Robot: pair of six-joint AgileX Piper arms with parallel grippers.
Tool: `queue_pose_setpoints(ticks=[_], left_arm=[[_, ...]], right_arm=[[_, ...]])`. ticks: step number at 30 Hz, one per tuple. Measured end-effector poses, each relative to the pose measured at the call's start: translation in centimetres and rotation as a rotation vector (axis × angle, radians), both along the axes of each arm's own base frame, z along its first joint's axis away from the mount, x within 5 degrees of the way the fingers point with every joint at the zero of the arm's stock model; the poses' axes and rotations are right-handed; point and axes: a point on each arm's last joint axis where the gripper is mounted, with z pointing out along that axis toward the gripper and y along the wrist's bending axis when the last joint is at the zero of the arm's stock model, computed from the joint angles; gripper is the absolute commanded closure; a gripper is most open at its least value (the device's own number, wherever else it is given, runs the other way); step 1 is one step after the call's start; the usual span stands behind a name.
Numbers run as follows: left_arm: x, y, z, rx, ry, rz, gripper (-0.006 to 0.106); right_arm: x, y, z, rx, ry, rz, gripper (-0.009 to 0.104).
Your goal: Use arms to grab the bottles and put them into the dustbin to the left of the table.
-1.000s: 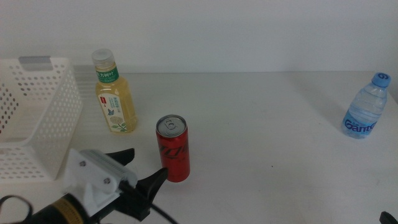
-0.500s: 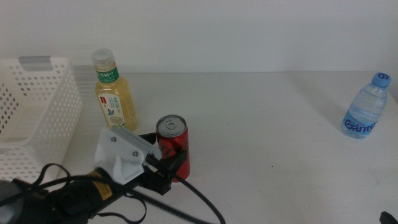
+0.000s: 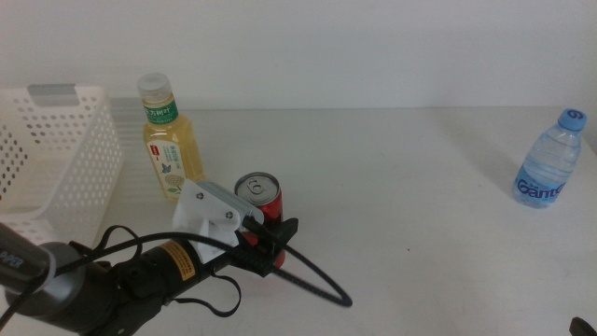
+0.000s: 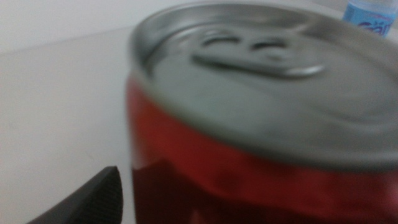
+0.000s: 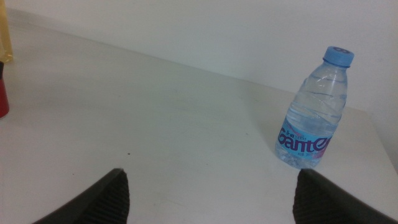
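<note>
Left arm (image 3: 103,280) reaches in from the lower left of the middle view, white housing and black cable trailing across the table (image 3: 392,187). Left gripper (image 3: 272,241) sits at the red can (image 3: 264,207), its dark fingers set on either side of the can's lower body. The can stands upright, silver top and pull tab facing up. In the left wrist view the can (image 4: 261,124) fills nearly the whole picture, blurred from closeness; one dark finger (image 4: 93,202) shows just beside the can's wall. Whether the fingers actually press the can or stand slightly off it, cannot tell.

Yellow tea bottle (image 3: 171,140) stands upright just behind and to the left of the can, near but apart from it, green label and pale cap. White perforated basket (image 3: 56,177) sits at the left edge of the table, beside the tea bottle, grey tab on its far rim.

Water bottle (image 3: 550,161) stands upright far to the right, well apart from the rest, blue cap and blue label. Right wrist view shows the same bottle (image 5: 314,112) ahead of the right gripper (image 5: 208,193), whose two dark fingers are spread wide with nothing between them, well above bare tabletop and short of the bottle. A sliver of the red can (image 5: 3,99) shows at that picture's edge.
</note>
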Motion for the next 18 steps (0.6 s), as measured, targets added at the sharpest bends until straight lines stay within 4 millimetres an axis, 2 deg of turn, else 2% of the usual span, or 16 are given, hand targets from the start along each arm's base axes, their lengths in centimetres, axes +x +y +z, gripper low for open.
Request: queue_pose_setpoints(ticks=[3,6,11,12,13,16,18], left_arm=[[0.33,-0.16,-0.40,-0.023,0.029,0.007,0.021],[0.45,-0.25,-0.79,-0.031,0.045,0.008,0.037],[0.55,-0.26,-0.85,-0.031,0.052,0.015,0.077],[0.55,-0.26,-0.85,-0.029,0.050,0.015,0.090],[0.52,-0.29,-0.86,-0.025,0.047,0.010,0.095],[0.38,-0.43,-0.88,-0.014,0.041,-0.016,0.105],[0.29,-0.52,-0.87,-0.010,0.036,-0.032,0.105]], right_arm=[[0.00,0.00,0.00,0.000,0.000,0.000,0.019],[0.00,0.00,0.00,0.000,0.000,0.000,0.019],[0.00,0.00,0.00,0.000,0.000,0.000,0.019],[0.00,0.00,0.00,0.000,0.000,0.000,0.019],[0.00,0.00,0.00,0.000,0.000,0.000,0.019],[0.00,0.00,0.00,0.000,0.000,0.000,0.019],[0.00,0.00,0.00,0.000,0.000,0.000,0.019]])
